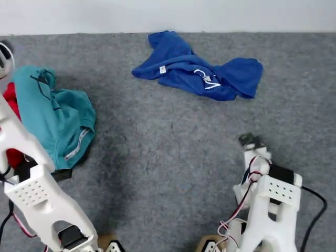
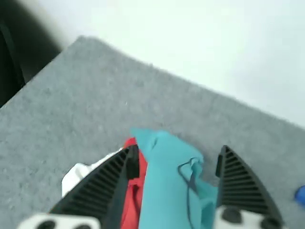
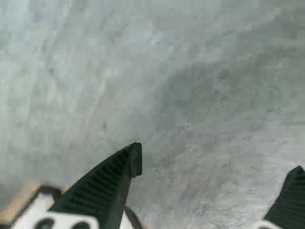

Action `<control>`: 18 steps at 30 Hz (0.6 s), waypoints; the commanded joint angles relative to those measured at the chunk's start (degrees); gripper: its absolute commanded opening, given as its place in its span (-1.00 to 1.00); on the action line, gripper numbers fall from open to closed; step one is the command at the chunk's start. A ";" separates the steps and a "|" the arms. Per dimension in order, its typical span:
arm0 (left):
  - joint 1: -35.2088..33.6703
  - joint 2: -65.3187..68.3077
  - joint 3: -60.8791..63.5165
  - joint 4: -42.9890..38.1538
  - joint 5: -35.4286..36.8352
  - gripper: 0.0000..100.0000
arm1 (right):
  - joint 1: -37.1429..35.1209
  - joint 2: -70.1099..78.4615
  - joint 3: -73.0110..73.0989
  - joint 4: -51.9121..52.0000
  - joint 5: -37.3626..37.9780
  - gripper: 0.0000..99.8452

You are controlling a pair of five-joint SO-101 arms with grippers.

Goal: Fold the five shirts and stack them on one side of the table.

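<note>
High view: table (image 1: 168,157) has a grey carpet-like top. The blue shirt (image 1: 202,73) lies crumpled near the far edge, a bit right of the middle, unfolded, with a small white tag showing. The teal shirt (image 1: 55,118) is bunched at the left edge and lies over the red shirt (image 1: 10,100), whose red shows beside it toward the edge. Blue is well apart from that heap. The left arm (image 1: 37,194) comes up from the near left corner and runs along the left edge, crossing the heap. The right arm (image 1: 275,199) sits at the near right. The right gripper (image 1: 251,140) points at bare table, well apart from the blue shirt.

Left wrist view: left gripper (image 2: 178,155) has its fingers spread wide, gripping nothing. The teal shirt (image 2: 164,191) shows in the gap between them, the red shirt (image 2: 131,200) is just beside it, and a white shirt (image 2: 78,174) pokes out past the red. Can't tell if the fingers touch the cloth. Beyond the heap is grey table (image 2: 95,105) up to its far edge, then a pale wall.

Right wrist view: right gripper (image 3: 217,160) has its fingers wide apart and nothing is held. Under it is grey table (image 3: 190,71).
</note>
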 commanded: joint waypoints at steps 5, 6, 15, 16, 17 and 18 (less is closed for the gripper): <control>7.74 -15.12 15.52 1.05 1.05 -0.48 | -2.95 2.07 -29.36 4.79 -9.05 -0.11; 8.97 -17.32 21.32 0.97 1.05 -0.48 | -3.47 4.26 -34.37 7.16 -9.14 -0.11; 15.82 -27.96 58.86 0.70 0.53 -0.48 | -13.49 44.62 -85.01 24.57 -14.59 -0.11; 15.74 -27.96 59.56 0.70 0.53 -0.48 | -15.16 49.80 -91.52 25.63 -14.86 -0.11; 15.65 -27.96 60.09 0.70 0.53 -0.48 | -16.75 55.08 -98.37 26.24 -15.12 -0.11; 15.65 -27.96 60.44 0.70 0.53 -0.48 | -18.15 60.35 -104.88 26.51 -15.38 -0.11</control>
